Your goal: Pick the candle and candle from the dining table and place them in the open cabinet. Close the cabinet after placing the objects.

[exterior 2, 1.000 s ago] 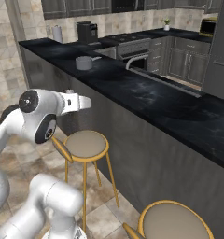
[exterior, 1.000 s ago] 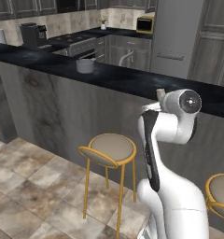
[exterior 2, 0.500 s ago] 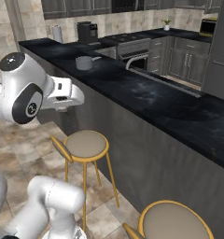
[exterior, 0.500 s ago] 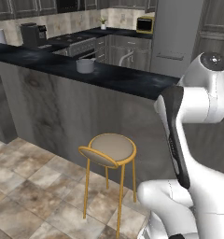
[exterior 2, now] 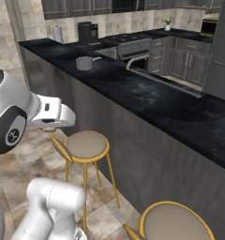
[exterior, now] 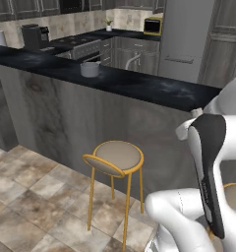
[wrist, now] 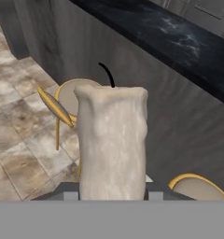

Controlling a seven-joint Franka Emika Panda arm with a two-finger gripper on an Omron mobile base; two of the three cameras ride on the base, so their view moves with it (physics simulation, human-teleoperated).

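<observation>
Candle [wrist: 113,140] in the grip, right there in the hand view: cream, lumpy, black wick curling off its top, standing straight up from between the finger tips. Gripper [wrist: 113,196] closed on the candle's lower end, jaws pressed to either side of the base. Long axis running along the gripper's own line, wick end pointing away from the hand. So no reaching for this one; already carried, clear of the dining table [exterior: 139,86] and out over the floor on the stool side.

Behind the candle in the hand view, the grey wood-grain front of the dining table and its glossy black top, with a yellow-legged stool [wrist: 69,100] low on the left and another stool rim at lower right. Arm folded back near the base in both base views, hand held well away from the counter edge.

Grey pot [exterior: 90,69] sitting on the black top, far down the counter. Second candle not to be made out on the table from here, too small or hidden. Open cabinet likewise not identifiable in these views; grey panelled doors along the back wall, none plainly ajar.

Judging by this: first candle mid-carry, placement yet to come, second pick and door closing all outstanding. Main risk on the way: tall candle tipping in a low grip.
</observation>
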